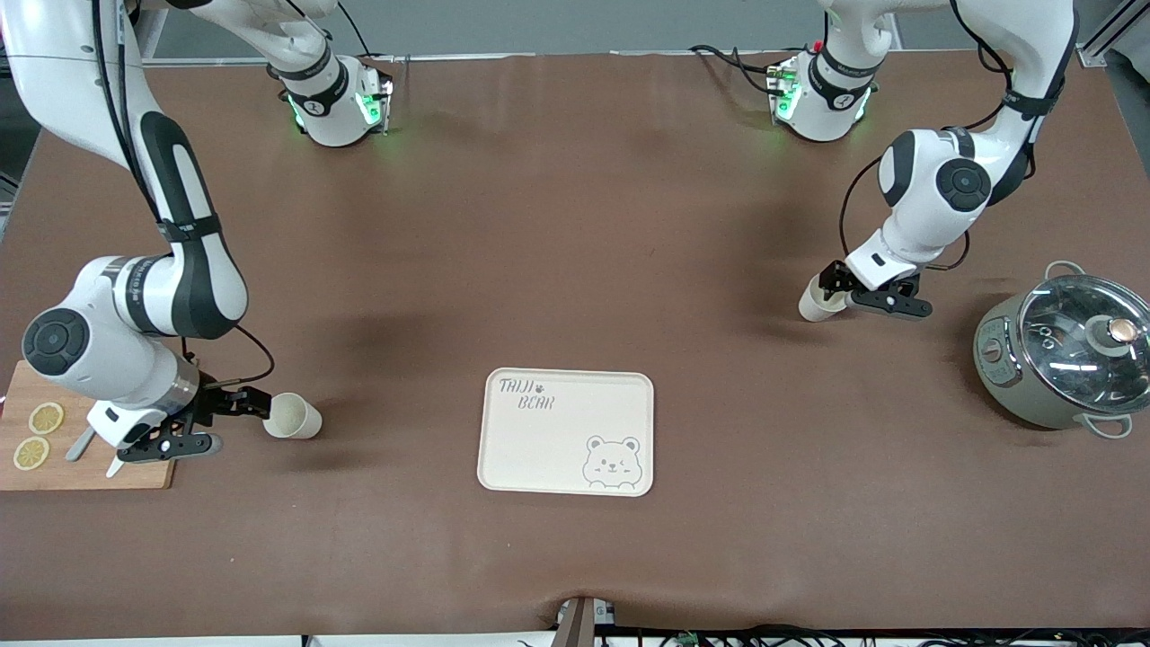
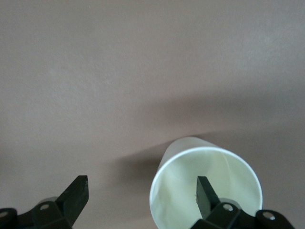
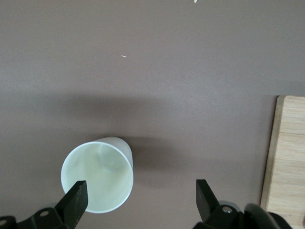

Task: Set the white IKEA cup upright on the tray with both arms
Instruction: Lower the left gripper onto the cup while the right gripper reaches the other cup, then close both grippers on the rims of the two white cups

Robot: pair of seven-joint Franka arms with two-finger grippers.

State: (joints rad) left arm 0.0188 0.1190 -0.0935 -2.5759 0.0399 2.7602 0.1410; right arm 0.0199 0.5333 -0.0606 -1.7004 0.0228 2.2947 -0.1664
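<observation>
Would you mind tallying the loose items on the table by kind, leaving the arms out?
White cups: 2
Tray: 1
Wooden cutting board: 1
Lemon slices: 2
Pot with glass lid: 1
Total: 7

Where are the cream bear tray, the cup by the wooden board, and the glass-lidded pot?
Cream rectangular bear tray (image 1: 548,440), front view, bare middle.
White cup lying beside the wooden cutting board (image 1: 293,416), front view, its side wall.
Grey pot with glass lid (image 1: 1084,333), front view, the lid.
</observation>
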